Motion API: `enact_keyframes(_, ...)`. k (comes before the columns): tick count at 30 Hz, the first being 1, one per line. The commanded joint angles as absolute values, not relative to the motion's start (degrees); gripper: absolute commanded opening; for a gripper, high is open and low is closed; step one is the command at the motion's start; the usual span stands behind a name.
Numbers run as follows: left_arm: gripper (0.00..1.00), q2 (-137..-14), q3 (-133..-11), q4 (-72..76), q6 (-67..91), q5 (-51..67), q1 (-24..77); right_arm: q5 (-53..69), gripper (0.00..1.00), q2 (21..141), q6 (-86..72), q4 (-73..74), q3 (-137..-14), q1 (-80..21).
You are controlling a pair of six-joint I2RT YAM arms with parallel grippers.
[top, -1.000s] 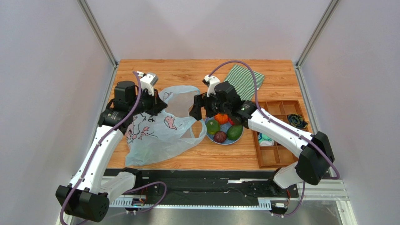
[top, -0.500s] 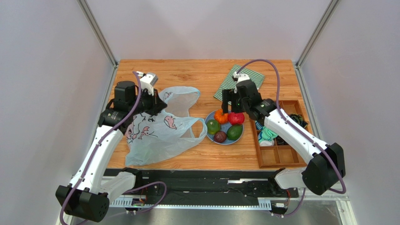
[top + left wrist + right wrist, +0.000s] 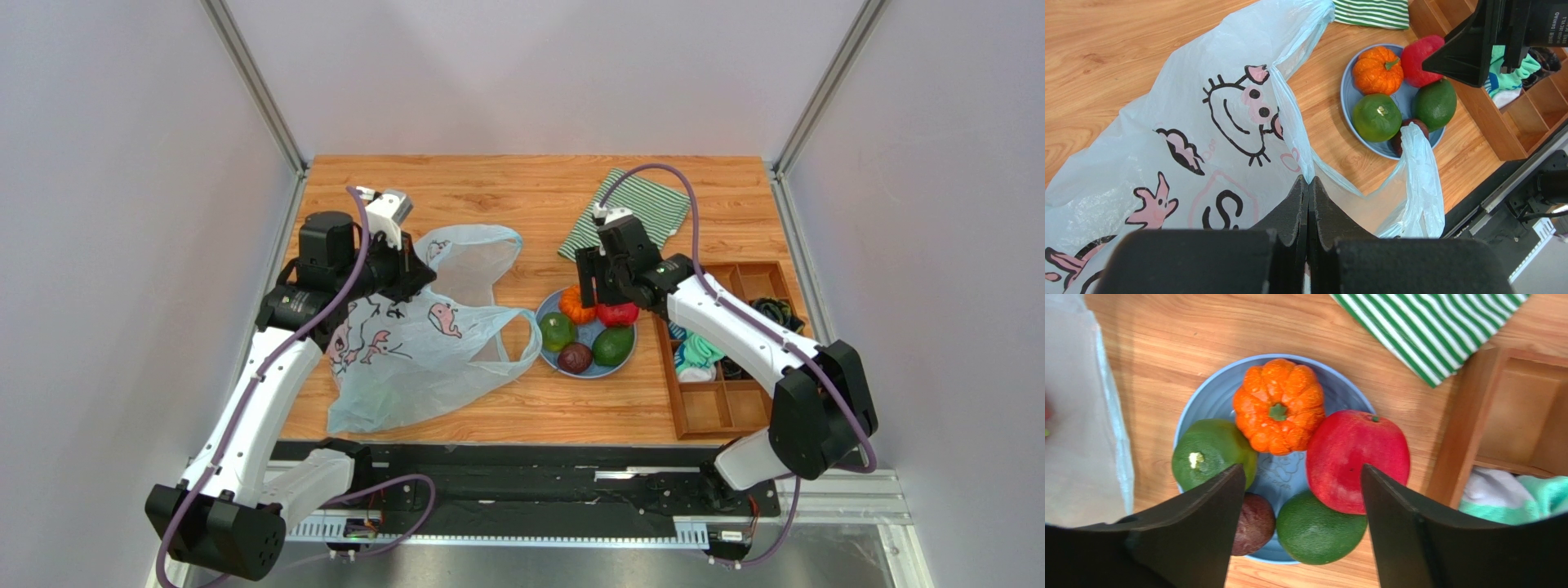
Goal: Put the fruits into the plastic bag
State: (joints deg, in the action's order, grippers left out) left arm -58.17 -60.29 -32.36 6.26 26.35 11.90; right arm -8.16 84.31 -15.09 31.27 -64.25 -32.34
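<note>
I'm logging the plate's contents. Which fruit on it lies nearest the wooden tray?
The red apple, at the edge of the blue plate beside the wooden tray. It is the only red one, and every other fruit sits farther left.

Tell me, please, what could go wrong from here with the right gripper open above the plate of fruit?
The fruits sit packed on the blue plate; the open right gripper, closing on the red apple, might shove the orange one or the dark green one off.
The plastic bag is held up, pinched at one spot by the left gripper, so its mouth may be too narrow.
A bag handle lies at the plate's rim and could snag.
</note>
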Motion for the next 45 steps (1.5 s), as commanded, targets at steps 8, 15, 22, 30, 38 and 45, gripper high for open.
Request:
enact_keyframes(8,0.00,-57.57,-61.87,-31.64,5.80,26.28,11.60,-13.45,0.93,83.58,-15.47,31.99,-64.69,-29.98)
enact_keyframes(15,0.00,-57.66,-61.79,-31.73,5.80,26.28,11.60,-6.60,0.99,86.31,-15.73,30.67,-64.07,-27.42)
enact_keyframes(22,0.00,-57.74,-61.79,-31.64,5.80,26.28,11.60,-2.02,0.99,88.86,-16.44,29.71,-63.28,-25.58)
enact_keyframes(30,0.00,-57.83,-61.87,-31.64,5.89,26.37,11.60,-3.60,0.99,89.64,-16.79,30.41,-62.40,-25.14)
enact_keyframes(38,0.00,-57.83,-61.79,-31.64,5.80,26.28,11.60,-3.96,0.98,91.32,-17.05,30.41,-61.88,-25.14)
enact_keyframes(45,0.00,-57.74,-61.87,-31.82,5.80,26.10,11.60,-4.48,0.84,91.23,-16.70,30.50,-61.70,-24.87)
